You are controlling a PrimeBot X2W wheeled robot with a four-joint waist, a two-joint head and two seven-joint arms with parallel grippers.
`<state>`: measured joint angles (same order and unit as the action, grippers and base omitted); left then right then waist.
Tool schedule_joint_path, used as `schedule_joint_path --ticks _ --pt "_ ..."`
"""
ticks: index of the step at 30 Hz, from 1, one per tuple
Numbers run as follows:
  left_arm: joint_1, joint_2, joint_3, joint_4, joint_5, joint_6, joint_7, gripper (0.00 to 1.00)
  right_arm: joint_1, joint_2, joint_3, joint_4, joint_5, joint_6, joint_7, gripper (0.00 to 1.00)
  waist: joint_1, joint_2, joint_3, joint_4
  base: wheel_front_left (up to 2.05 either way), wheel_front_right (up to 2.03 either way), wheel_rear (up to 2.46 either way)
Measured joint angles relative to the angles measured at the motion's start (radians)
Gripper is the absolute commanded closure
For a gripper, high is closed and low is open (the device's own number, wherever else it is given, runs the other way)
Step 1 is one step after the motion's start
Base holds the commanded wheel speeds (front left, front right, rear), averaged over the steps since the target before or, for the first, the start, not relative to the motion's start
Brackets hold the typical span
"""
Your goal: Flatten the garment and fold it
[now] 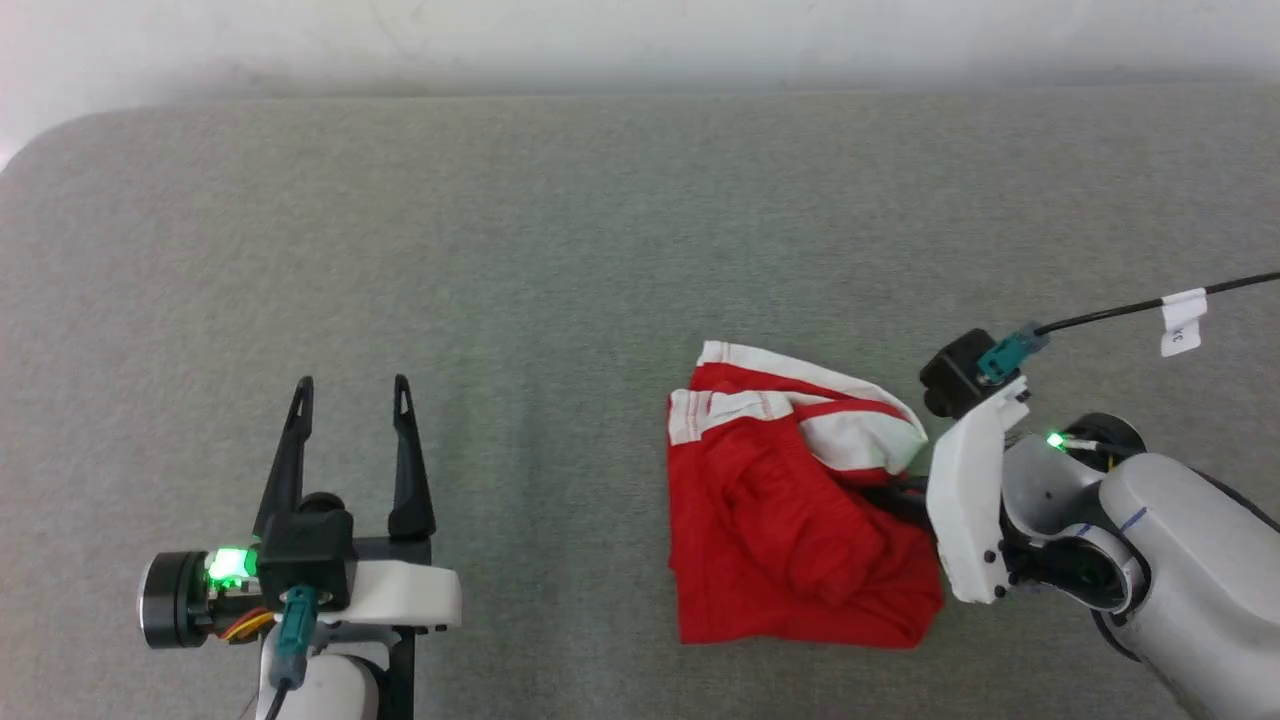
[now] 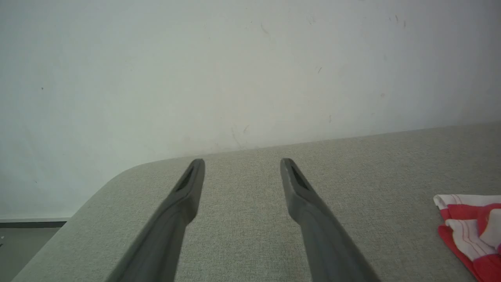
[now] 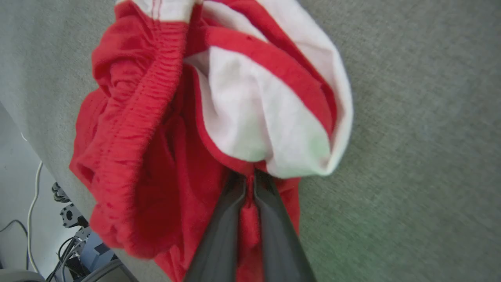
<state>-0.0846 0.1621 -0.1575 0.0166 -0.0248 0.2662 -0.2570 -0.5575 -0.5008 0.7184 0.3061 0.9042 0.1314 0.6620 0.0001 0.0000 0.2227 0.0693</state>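
The garment [image 1: 790, 500] lies bunched on the grey padded surface [image 1: 560, 250], right of centre, and my right gripper [image 3: 250, 184] is pinched narrow on its right-hand edge, a fold of red cloth caught between the fingers. My left gripper [image 1: 351, 385] sits well apart to the left, spread wide and empty, fingers pointing away from me. So the heap is off to its right: I reckon the right arm leads the pull and the left must reach across for the opposite edge.
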Motion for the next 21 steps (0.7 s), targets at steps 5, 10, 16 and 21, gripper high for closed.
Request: schedule_joint_path --ticks 5,10,16,21 --pt "0.005 0.002 0.009 -0.004 0.0 0.0 0.0 0.0 -0.063 -0.072 0.082 -0.119 -0.022 0.0 -0.052 1.0 0.0 0.0 -0.015 -0.057 0.0 0.0 0.0" --pt "0.006 0.01 0.026 -0.016 0.0 0.0 0.0 0.0 -0.151 -0.176 0.141 -0.211 -0.065 0.0 -0.067 1.0 -0.0001 0.0 -0.013 -0.134 0.0 0.0 0.0" --pt "-0.001 0.042 0.049 -0.056 0.014 0.002 0.0 0.0 -0.228 -0.3 0.18 -0.228 -0.128 0.001 -0.086 1.0 0.0 0.0 0.017 -0.234 0.0 0.0 0.0" --pt "-0.038 0.071 0.053 -0.109 0.035 0.003 0.0 0.0 -0.276 -0.369 0.17 -0.138 -0.185 0.001 -0.141 1.0 0.0001 0.0 0.083 -0.29 0.0 0.0 0.0"
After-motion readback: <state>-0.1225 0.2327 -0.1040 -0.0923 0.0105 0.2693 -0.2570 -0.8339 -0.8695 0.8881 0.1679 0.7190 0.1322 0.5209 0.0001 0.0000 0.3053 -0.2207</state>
